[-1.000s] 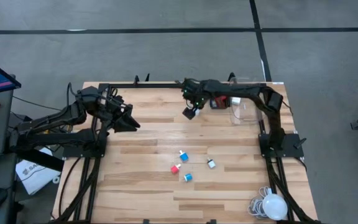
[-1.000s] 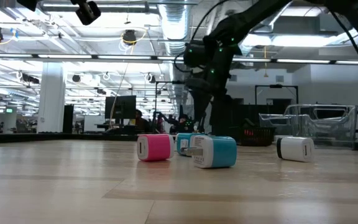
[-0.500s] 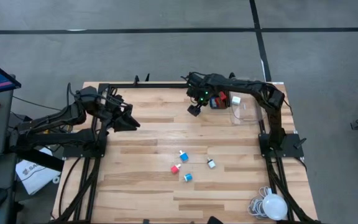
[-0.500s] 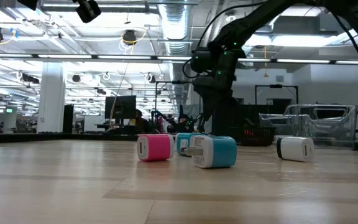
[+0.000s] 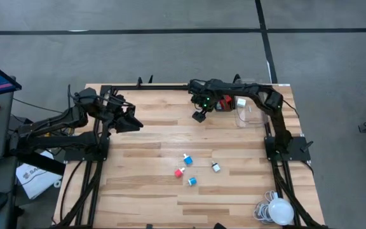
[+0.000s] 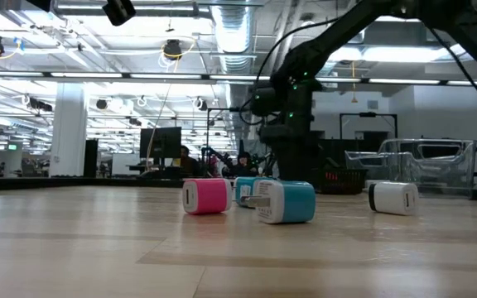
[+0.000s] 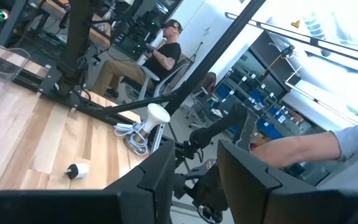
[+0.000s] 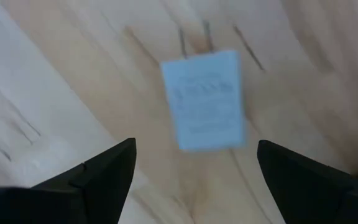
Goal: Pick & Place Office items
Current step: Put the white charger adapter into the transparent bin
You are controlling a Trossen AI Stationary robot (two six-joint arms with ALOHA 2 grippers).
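Observation:
My right gripper (image 5: 199,116) hangs open over the far middle of the table, pointing down. In its wrist view a pale blue block (image 8: 207,99) with two prongs lies flat on the wood, between and just beyond the spread fingers (image 8: 196,144), untouched. In the high view the gripper hides this block. Other office items lie mid-table: two blue blocks (image 5: 187,159) (image 5: 192,181), a pink-red one (image 5: 179,172) and a white one (image 5: 215,167). My left gripper (image 5: 131,123) waits open above the table's left side, holding nothing.
A small black tray (image 5: 223,104) with red pieces and a clear bin (image 5: 246,114) stand at the far right. A white ball lamp with a coiled cable (image 5: 278,210) sits at the near right corner. People (image 7: 160,53) are in the room beyond the table.
My right gripper has come down toward the table and shifted a little toward the right edge, staying near the black tray. The blocks in the middle of the table have not moved.

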